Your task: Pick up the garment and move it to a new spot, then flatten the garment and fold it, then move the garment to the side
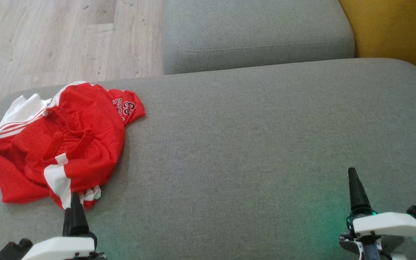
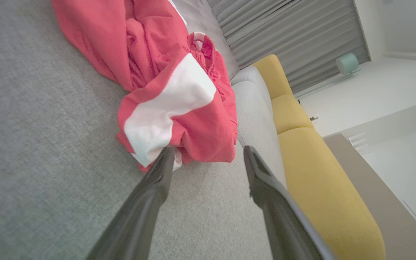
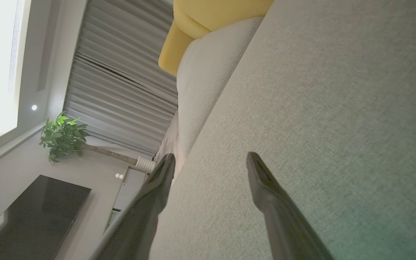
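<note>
Garment [image 1: 60,141] on sofa [image 1: 247,144], wood floor [image 1: 49,36] beyond; left end effector [image 2: 208,151], right end effector [image 3: 211,156] spread.

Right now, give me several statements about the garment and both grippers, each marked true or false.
1. The red and white garment lies bunched on the grey cushion. True.
2. The left gripper is shut on the garment. False: its jaws stand open, with one fingertip at the garment's near edge.
3. The right gripper is open over bare grey cushion. True.
4. The garment lies beside the right gripper. False: it lies on the robot's left, in front of the left gripper and well apart from the right one.
5. The garment is folded flat. False: it is crumpled.
</note>
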You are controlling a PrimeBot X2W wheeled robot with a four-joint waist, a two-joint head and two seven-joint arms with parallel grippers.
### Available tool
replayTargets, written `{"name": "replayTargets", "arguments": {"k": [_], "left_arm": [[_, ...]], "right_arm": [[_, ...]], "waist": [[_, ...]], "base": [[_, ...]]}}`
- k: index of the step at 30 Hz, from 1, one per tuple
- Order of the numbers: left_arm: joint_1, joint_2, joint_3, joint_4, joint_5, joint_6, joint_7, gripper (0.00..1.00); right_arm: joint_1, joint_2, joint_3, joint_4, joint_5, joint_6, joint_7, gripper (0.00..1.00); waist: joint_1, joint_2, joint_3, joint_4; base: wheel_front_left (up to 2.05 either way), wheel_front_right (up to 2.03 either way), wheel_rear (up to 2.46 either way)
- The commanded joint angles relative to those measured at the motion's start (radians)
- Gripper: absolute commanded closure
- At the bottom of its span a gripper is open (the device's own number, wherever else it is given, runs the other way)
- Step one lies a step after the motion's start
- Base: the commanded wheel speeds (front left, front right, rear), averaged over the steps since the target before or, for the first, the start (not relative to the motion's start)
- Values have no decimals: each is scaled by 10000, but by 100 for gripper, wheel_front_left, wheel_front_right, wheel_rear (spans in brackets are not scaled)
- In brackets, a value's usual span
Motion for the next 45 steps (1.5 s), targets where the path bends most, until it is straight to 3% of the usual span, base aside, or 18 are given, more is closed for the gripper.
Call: {"name": "replayTargets", "arguments": {"k": [1, 45], "left_arm": [[-203, 94, 36, -412, 338, 59, -117, 0], [289, 192, -772, -1558, 6376, 807, -1377, 0]], "right_arm": [[-352, -87, 161, -431, -337, 28, -137, 0], [-250, -122, 1501, -1093, -5628, 56, -1404, 0]], "waist": [[-1, 0, -10, 1], [-1, 0, -424, 109]], "base": [[0, 0, 0], [0, 0, 0]]}}
